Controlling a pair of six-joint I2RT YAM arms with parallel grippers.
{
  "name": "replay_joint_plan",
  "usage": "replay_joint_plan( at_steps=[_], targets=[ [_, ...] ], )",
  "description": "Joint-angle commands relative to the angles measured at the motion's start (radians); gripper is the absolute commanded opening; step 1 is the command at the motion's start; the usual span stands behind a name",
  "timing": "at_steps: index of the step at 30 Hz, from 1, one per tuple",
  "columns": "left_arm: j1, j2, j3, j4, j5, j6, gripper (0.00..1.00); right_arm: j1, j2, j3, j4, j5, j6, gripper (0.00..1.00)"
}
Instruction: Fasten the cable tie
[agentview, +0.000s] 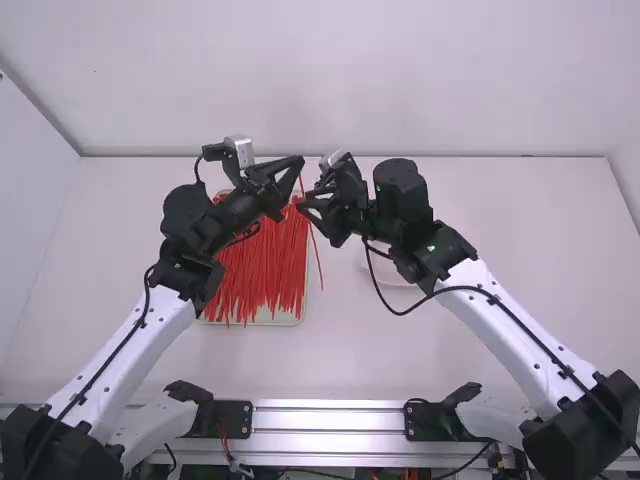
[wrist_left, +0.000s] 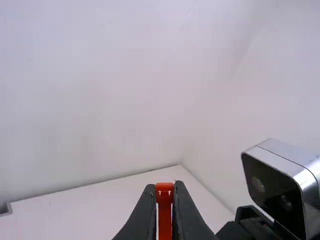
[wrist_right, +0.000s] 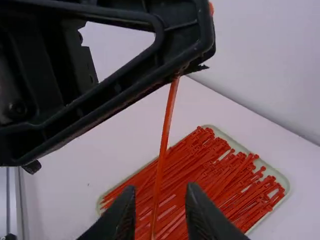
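1 pale tray (agentview: 292, 322) on 1 white table (agentview: 520, 230). Heaped in the tray, red cable ties (agentview: 262, 272) too many to count: dozens at least. Over the tray's far right corner, 1 single cable tie (agentview: 319, 266), apart from the heap.

2 white arms: left arm (agentview: 130, 340) on the tray's left, right arm (agentview: 510, 330) on the tray's right. 2 black grippers above the tray's far edge: left gripper (agentview: 298, 163) and right gripper (agentview: 318, 218). 2 fingers (wrist_right: 122, 215) on each, which makes 4.

2 wrist cameras (agentview: 240, 152), 1 per arm, above the tray's far edge. 1 black cable (agentview: 385, 295) looping to the tray's right.
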Motion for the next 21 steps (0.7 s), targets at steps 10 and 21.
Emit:
replay_joint_plan(
  at_steps=[10,21],
  targets=[
    [-0.009,-0.003,-0.003,0.020,0.013,-0.029,0.04,0.000,0.004,-0.005,0.004,-0.001,0.002,0.00],
    [-0.009,-0.004,-0.002,0.045,0.010,0.102,0.54,-0.124,-0.005,-0.005,0.024,-0.016,0.002,0.00]
  ],
)
